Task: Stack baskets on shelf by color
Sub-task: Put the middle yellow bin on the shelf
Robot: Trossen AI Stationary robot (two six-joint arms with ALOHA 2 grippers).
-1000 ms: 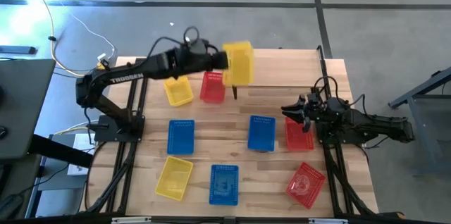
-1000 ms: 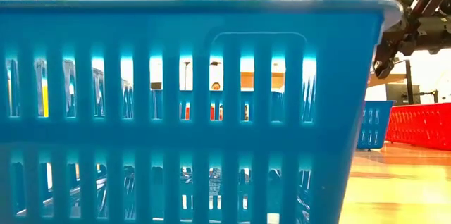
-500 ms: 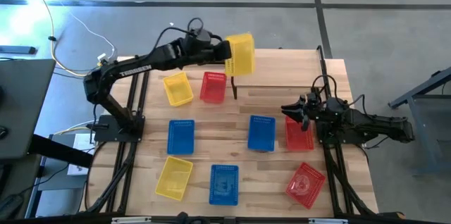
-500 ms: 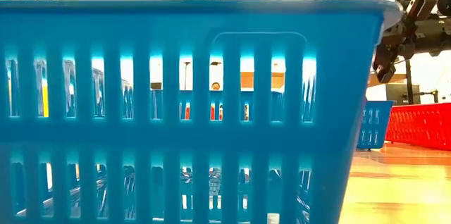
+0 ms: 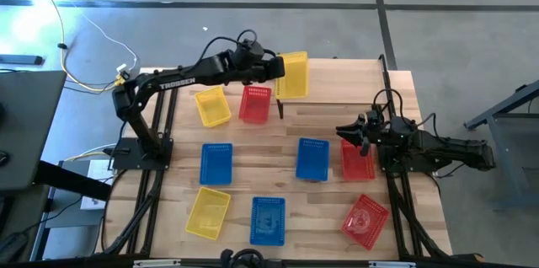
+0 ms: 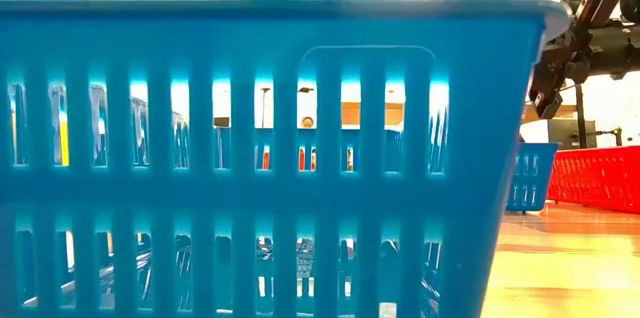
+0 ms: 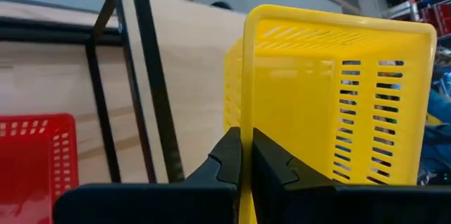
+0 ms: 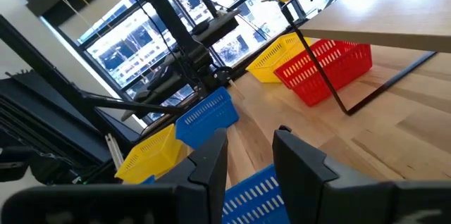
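My left gripper [image 5: 278,67] is shut on a yellow basket [image 5: 292,76], held over the left end of the shelf [image 5: 354,81], a light plank on thin black legs at the table's far side. Whether the basket touches the plank I cannot tell. Beside the shelf's left end a yellow basket [image 5: 212,105] and a red basket [image 5: 254,104] stand on the table. At the right, my right gripper [image 5: 347,133] waits open, nothing between its fingers, next to another red basket [image 5: 357,160]. My left gripper pinches the yellow basket's side wall at its rim [image 7: 245,122], one finger [image 7: 271,164] on the inner side and one [image 7: 227,160] on the outer. The fingers come from the table's left, slanting down. The basket sticks out beyond them, tilted.
Two blue baskets [image 5: 216,164] [image 5: 312,158] lie mid-table. A yellow [image 5: 208,212], a blue [image 5: 268,219] and a red basket [image 5: 365,220] lie near the front edge. The front blue basket [image 6: 270,158] fills the low view. The shelf's black leg [image 5: 280,109] stands by the red basket.
My left gripper has reached out toward the shelf and sunk, carrying the yellow basket with it. The basket hangs lower over the shelf's left end now and has turned flatter. My right gripper has kept still.
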